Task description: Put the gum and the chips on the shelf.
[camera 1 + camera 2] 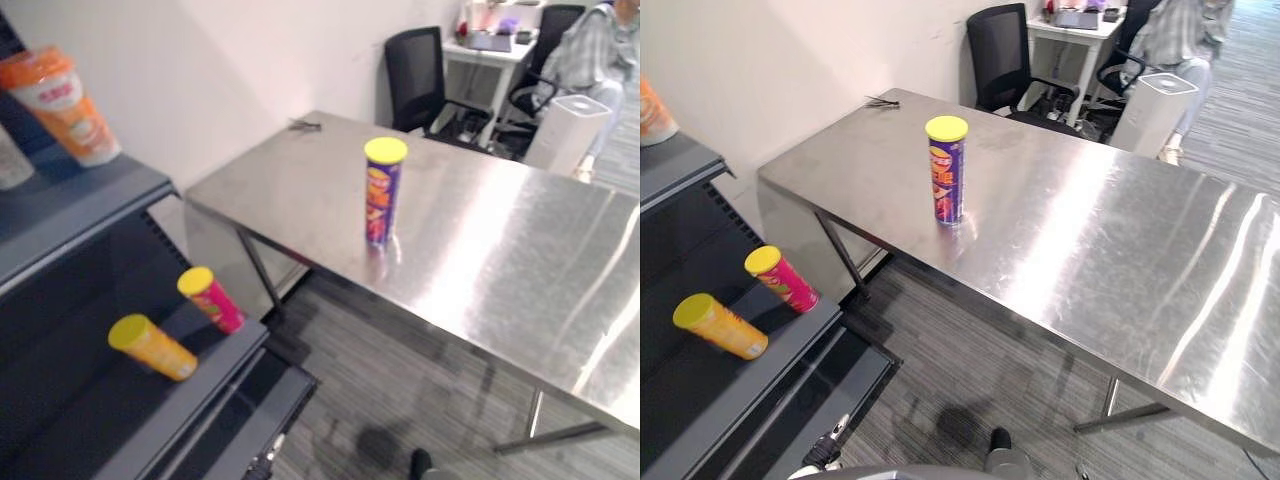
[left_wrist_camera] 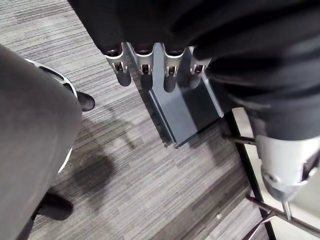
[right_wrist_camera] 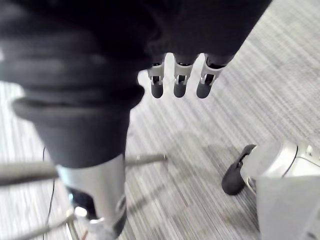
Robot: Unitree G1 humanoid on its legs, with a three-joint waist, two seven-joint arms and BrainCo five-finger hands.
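Hanging slack, empty: left robot hand (image 2: 145, 70), right robot hand (image 3: 179, 85); chips can (image 1: 384, 192) upright on table (image 1: 500, 260); shelf (image 1: 70, 208) cropped.

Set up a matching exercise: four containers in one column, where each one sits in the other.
1 purple chips can
2 pink can
3 orange can
4 orange cup

A on the upper shelf
B upright on the steel table
C upright on the lower shelf, nearer the table
D upright on the lower shelf, farther from the table

Pairs: 1-B, 2-C, 3-D, 4-A

Left hand (image 2: 146, 71) over grey carpet (image 2: 150, 192)
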